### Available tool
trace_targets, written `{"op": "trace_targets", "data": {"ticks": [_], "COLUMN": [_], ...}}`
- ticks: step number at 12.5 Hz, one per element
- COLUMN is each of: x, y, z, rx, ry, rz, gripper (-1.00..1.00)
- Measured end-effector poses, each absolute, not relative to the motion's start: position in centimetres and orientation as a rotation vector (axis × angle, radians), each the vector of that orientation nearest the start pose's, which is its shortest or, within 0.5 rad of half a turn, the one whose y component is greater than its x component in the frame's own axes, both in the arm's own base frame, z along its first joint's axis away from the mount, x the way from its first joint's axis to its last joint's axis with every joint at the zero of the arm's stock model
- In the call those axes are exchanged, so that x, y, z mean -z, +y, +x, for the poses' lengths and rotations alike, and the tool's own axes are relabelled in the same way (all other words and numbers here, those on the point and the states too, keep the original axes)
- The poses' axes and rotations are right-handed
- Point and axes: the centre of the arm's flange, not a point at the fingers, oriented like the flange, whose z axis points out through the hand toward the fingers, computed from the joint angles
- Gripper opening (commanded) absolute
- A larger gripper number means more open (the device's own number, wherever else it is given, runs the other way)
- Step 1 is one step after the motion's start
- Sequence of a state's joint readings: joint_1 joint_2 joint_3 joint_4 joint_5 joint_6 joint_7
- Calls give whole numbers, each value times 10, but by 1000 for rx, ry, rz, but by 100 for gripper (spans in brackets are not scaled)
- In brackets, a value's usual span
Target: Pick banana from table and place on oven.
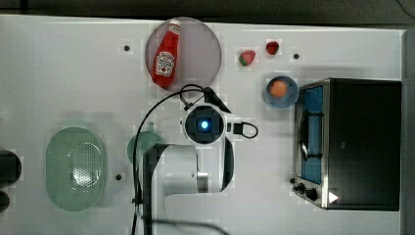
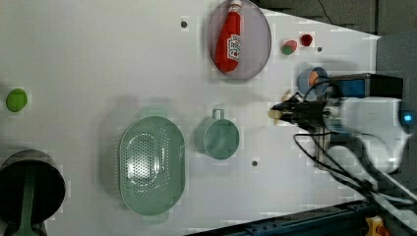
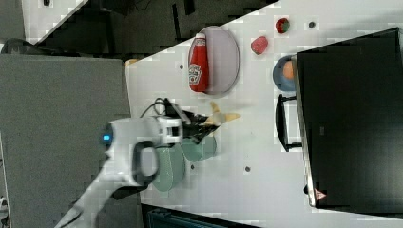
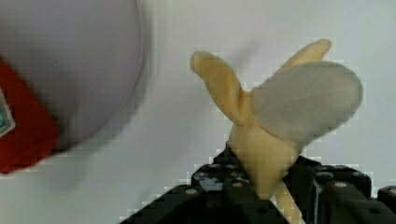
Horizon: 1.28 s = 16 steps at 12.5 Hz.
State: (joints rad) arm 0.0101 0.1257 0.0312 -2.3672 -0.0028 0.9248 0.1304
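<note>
The banana (image 4: 261, 140) is a pale cream-yellow piece with peel flaps spread apart, and my gripper (image 4: 266, 184) is shut on its lower end. In the right view the banana (image 3: 221, 117) sticks out of the gripper (image 3: 202, 124) over the white table (image 3: 256, 142), between the grey plate and the green cup. The left view has the banana (image 2: 274, 114) at the tip of the gripper (image 2: 286, 112). In the top view my arm's wrist (image 1: 204, 125) covers it. The oven (image 1: 362, 142) stands at the top view's right, its black top (image 3: 351, 118) bare.
A ketchup bottle (image 1: 166, 54) lies on a grey plate (image 1: 200, 49). Two strawberries (image 1: 247, 57) and a blue bowl holding an orange ball (image 1: 279, 89) sit near the oven. A green colander (image 1: 76, 169), green cup (image 2: 217, 137), green ball (image 2: 16, 100) and dark pot (image 2: 29, 189) stand farther off.
</note>
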Motion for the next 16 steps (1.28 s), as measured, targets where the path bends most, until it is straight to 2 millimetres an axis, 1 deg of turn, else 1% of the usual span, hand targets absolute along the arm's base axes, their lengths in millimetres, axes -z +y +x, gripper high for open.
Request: {"op": "trace_targets", "data": {"ticks": [1, 4, 5, 6, 7, 8, 9, 10, 11, 12, 14, 15, 16], "x": [-315, -465, -513, -555, -584, -601, -608, -604, -590, -569, -519, -493, -469], "y": [16, 3, -6, -19, -36, -58, -85, -117, -156, -196, -275, -307, -333], "z": [506, 506, 508, 507, 502, 494, 490, 490, 491, 492, 485, 480, 473], "rx": [-13, 53, 95, 167, 229, 245, 253, 261, 253, 241, 184, 155, 99], "ry": [1340, 1367, 1387, 1408, 1437, 1476, 1511, 1516, 1519, 1534, 1583, 1588, 1585], "rz": [-2851, -2838, -2813, -2772, -2724, -2687, -2661, -2684, -2727, -2739, -2816, -2842, -2884], "gripper": [-45, -46, -45, -45, -45, -46, -46, -45, -45, -45, -46, -46, -45]}}
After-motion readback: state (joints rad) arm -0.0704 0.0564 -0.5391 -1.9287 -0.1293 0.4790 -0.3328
